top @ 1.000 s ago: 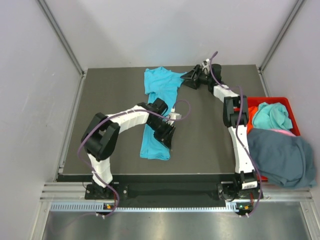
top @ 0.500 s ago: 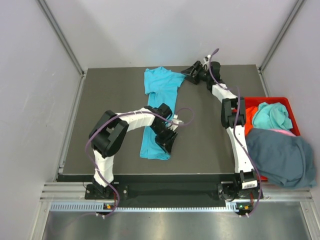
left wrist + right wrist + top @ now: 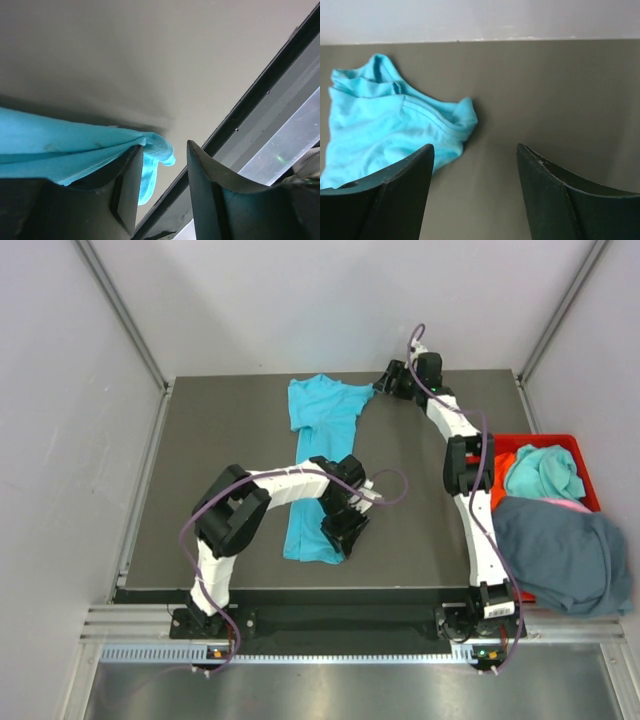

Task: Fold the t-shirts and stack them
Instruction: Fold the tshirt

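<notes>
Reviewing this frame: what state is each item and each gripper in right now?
Turquoise t-shirt: folded into a long strip on the table.
Left gripper: open, shirt corner between fingers.
Right gripper: open, empty.
Slate t-shirt: crumpled, draped over red bin.
Second turquoise t-shirt: crumpled inside bin.

The right claw (image 3: 475,150) hovers with its two dark fingers (image 3: 400,195) spread wide and a shirt edge reaching into the gap between them. Mostly left of the gap lies a turquoise t-shirt (image 3: 385,125), its neckline rumpled and a hemmed edge bunched to a point just beside the left finger. A pale wall (image 3: 480,20) runs along the table's far edge.
</notes>
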Robot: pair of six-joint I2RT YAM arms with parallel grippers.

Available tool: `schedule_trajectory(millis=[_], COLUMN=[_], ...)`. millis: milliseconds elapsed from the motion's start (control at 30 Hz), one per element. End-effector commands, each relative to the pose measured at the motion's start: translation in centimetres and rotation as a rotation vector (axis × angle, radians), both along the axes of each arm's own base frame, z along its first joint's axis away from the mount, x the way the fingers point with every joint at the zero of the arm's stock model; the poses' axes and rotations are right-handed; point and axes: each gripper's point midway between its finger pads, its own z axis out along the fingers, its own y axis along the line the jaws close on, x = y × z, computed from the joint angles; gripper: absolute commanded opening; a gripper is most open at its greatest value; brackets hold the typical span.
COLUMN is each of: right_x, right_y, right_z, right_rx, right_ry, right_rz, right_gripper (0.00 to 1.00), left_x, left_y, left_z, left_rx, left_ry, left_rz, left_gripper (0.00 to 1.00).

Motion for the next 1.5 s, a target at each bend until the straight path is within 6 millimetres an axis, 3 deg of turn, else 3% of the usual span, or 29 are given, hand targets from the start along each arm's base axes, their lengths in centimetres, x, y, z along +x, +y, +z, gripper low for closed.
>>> schedule_trajectory(millis=[0,133,333,433,567,833,1000,1200,1267,1467], right_x=[-0.1,-0.9,-3.5,-4.4,-4.5,-3.2,-2.3,-0.2,0.7,2.1], right_y=[-0.5,1.6,7.0,8.9,10.4,8.0,6.0,3.0,2.9,4.1], right_z=[5.4,7.0,11.1,11.5,9.3,2.9,1.2,1.4,2.5,6.2], right_rx=[-0.112,-0.070,0.044,0.140,0.171,0.020,-0.033,-0.049,-0.052,-0.178], right_ry=[-0.108,-0.151,-0.276,-0.264,-0.216,-0.054,0.013,0.012,-0.036,-0.239], right_rz=[0.005,0.095,0.300,0.356,0.353,0.174,0.054,-0.131,-0.145,-0.134], right_gripper=[0.66,0.62,0.64,0.64,0.66,0.69,0.70,0.70,0.69,0.69], left_x=[-2.9,-3.5,-3.5,-3.5,-3.4,-2.2,-2.1,-2.7,-2.8,-2.1], left_y=[-0.2,-0.5,-0.4,-0.3,-0.2,-0.8,-1.1,-1.9,-2.4,-2.5], left_z=[-3.6,-3.4,-3.3,-3.4,-3.4,-1.4,-0.3,3.3,4.8,6.3], left_rx=[0.072,0.072,0.077,0.080,0.085,0.053,0.030,-0.050,-0.091,-0.117], left_ry=[0.006,0.005,0.004,0.000,-0.005,-0.086,-0.098,-0.079,-0.077,-0.141], left_rz=[-0.112,-0.130,-0.132,-0.134,-0.134,-0.133,-0.134,-0.161,-0.172,-0.196], left_gripper=[0.46,0.46,0.46,0.46,0.46,0.47,0.47,0.46,0.47,0.46])
